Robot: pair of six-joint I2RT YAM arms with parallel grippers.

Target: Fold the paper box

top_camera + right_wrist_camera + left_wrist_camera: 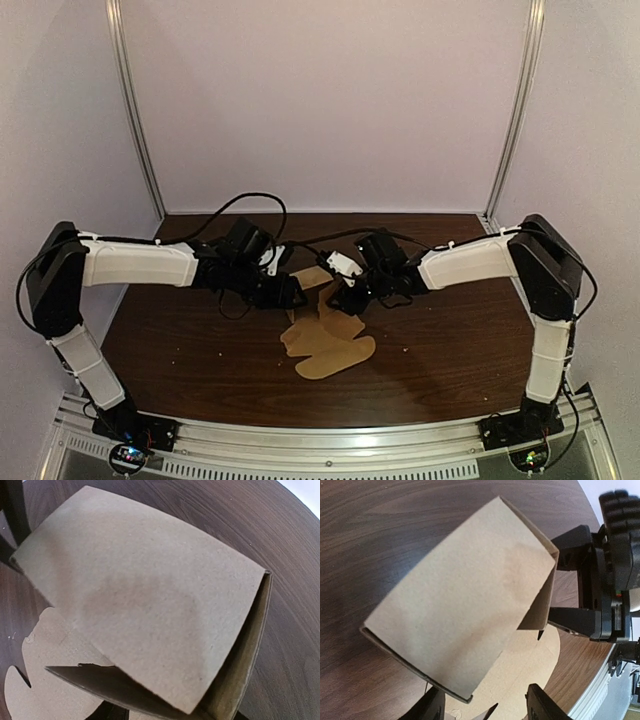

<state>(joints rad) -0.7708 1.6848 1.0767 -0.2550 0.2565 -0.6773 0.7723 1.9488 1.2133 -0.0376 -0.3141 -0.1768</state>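
Two grippers: left gripper (pixel 486 702) and right gripper (pixel 556 577) face each other at table centre, with the paper box (pixel 325 335) between them.
Left jaws: spread; the raised panel's lower edge lies between the fingers, and no pinch is shown.
Right jaws: spread, straddling the panel's folded end at 3 o'clock in the left wrist view; whether they touch the board cannot be told.
Paper box: at table centre, part-erected. One broad panel (pixel 145 595) stands lifted and bowed, a narrow side wall (pixel 245 655) is creased down from it, and rounded flaps (pixel 335 360) lie flat toward 6 o'clock.
Step in hand: judged early to middle, raising walls from the flat blank.
Next move: likely calls for closing on the creases and squaring the side wall upright without crushing it.
Material: brown kraft board, matte, fibrous, thin and probably springy, with sharp creases and scalloped flap edges.
Table (pixel 180 340): dark wood grain, smooth.
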